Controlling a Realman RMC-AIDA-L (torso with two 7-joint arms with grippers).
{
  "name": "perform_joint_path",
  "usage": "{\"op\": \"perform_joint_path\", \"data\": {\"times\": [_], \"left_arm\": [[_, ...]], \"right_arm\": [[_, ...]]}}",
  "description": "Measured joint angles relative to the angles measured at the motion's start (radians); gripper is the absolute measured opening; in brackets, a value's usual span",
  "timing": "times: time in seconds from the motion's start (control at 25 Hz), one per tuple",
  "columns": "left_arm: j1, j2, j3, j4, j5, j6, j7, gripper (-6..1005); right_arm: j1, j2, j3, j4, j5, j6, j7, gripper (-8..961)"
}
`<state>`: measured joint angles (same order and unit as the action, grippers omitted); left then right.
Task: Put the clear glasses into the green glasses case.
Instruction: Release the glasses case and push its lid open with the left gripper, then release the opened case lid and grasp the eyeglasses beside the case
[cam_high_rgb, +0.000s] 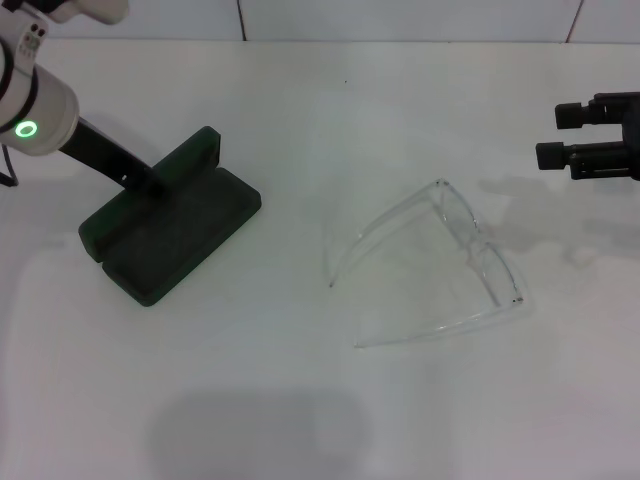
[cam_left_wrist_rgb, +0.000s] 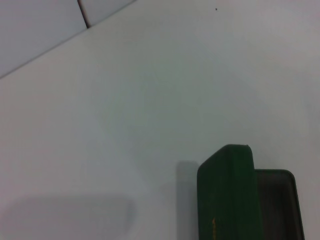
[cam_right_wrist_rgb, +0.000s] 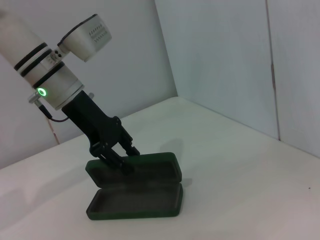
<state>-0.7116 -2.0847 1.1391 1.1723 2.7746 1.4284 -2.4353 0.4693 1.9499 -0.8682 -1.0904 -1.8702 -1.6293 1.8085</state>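
The clear glasses (cam_high_rgb: 482, 247) lie on the white table right of centre, arms spread toward the left. The green glasses case (cam_high_rgb: 190, 235) lies open at the left with its lid standing up. In the right wrist view the green glasses case (cam_right_wrist_rgb: 135, 200) shows its dark lining. My left gripper (cam_high_rgb: 155, 183) reaches over the lid's top rim; the right wrist view shows the left gripper (cam_right_wrist_rgb: 125, 157) with one finger inside the lid and one behind, closing on it. The left wrist view shows only part of the lid and base. My right gripper (cam_high_rgb: 552, 135) hovers open at the far right, apart from the glasses.
The white table (cam_high_rgb: 320, 400) stretches around both objects. A wall (cam_high_rgb: 400, 15) rises at the back edge, with a corner (cam_right_wrist_rgb: 165, 55) behind the case in the right wrist view.
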Motion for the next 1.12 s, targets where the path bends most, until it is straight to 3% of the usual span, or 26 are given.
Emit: {"op": "perform_joint_path", "data": {"times": [0.2, 0.44, 0.76, 0.92, 1.12], "left_arm": [[0.005, -0.001, 0.003, 0.000, 0.002, 0.002, 0.003, 516], [0.016, -0.002, 0.071, 0.002, 0.002, 0.004, 0.002, 281], [0.048, -0.008, 0.183, 0.089, -0.014, 0.042, -0.004, 183], [0.079, -0.008, 0.213, 0.202, -0.035, 0.068, -0.004, 145], [0.106, -0.007, 0.215, 0.286, -0.058, 0.102, -0.002, 123]], "right_arm": [[-0.002, 0.000, 0.000, 0.005, 0.000, 0.000, -0.001, 696], [-0.018, 0.010, 0.007, 0.007, 0.000, 0.000, -0.017, 694], [-0.035, 0.012, 0.009, 0.000, 0.000, -0.005, -0.010, 691], [0.025, 0.000, -0.020, -0.057, -0.080, -0.048, 0.110, 690], [0.088, 0.012, -0.078, -0.153, -0.223, -0.097, 0.252, 691]]}}
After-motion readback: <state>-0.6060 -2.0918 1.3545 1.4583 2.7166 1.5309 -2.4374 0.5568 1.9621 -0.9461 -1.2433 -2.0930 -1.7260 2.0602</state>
